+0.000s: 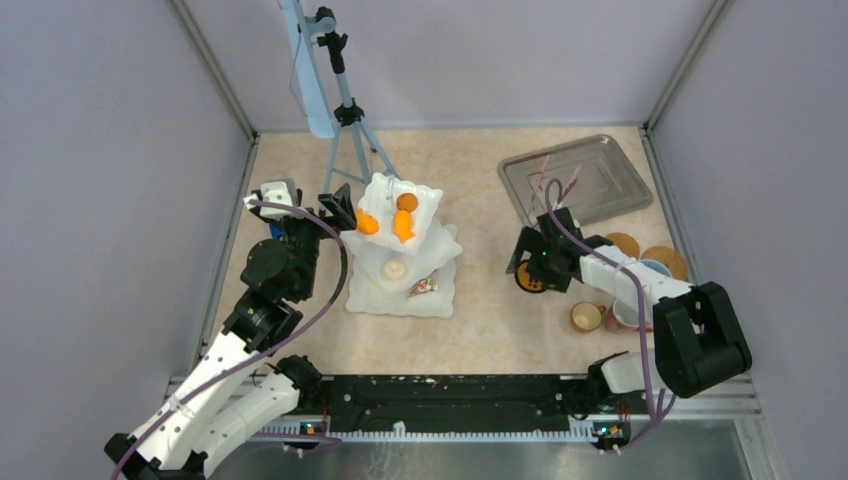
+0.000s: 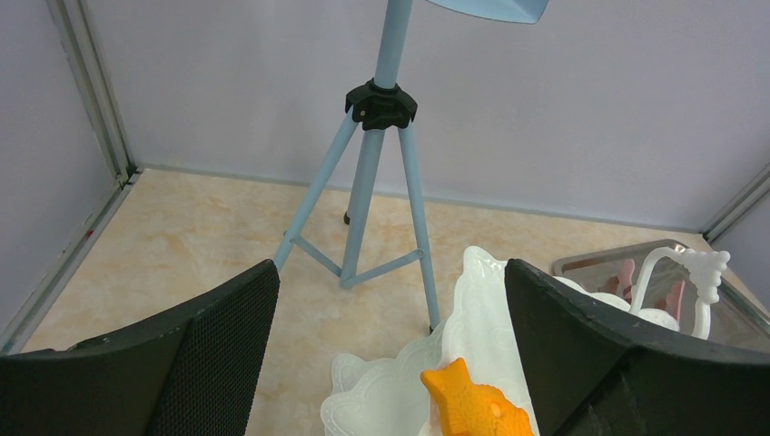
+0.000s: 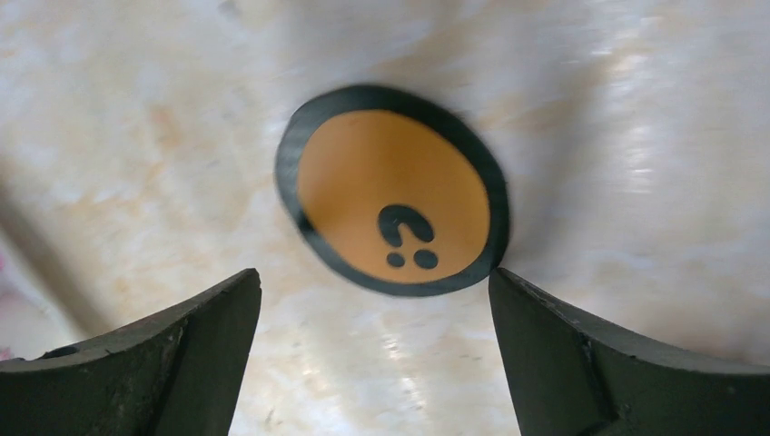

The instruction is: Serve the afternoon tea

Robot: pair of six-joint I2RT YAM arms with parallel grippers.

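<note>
A white tiered stand [image 1: 445,245] stands mid-table. Its top tier holds two orange pastries [image 1: 403,228] and a brown one [image 1: 407,201]. The lower tier holds a cream pastry [image 1: 395,269] and a cake slice [image 1: 423,287]. My left gripper [image 1: 338,208] is open and empty at the top tier's left edge. In the left wrist view [image 2: 390,272] an orange fish-shaped pastry [image 2: 477,409] lies between its jaws. My right gripper [image 1: 526,262] is open and empty just above an orange disc with a black rim [image 3: 392,202]. An orange-brown mug [image 1: 587,317] and a whitish-pink mug [image 1: 625,315] stand at the right.
A blue tripod [image 1: 345,110] stands behind the stand, close to my left gripper. A metal tray [image 1: 580,180] at the back right holds pink tongs [image 2: 626,272]. Two brown round coasters [image 1: 665,262] and a blue cup [image 1: 655,268] sit beside the right arm.
</note>
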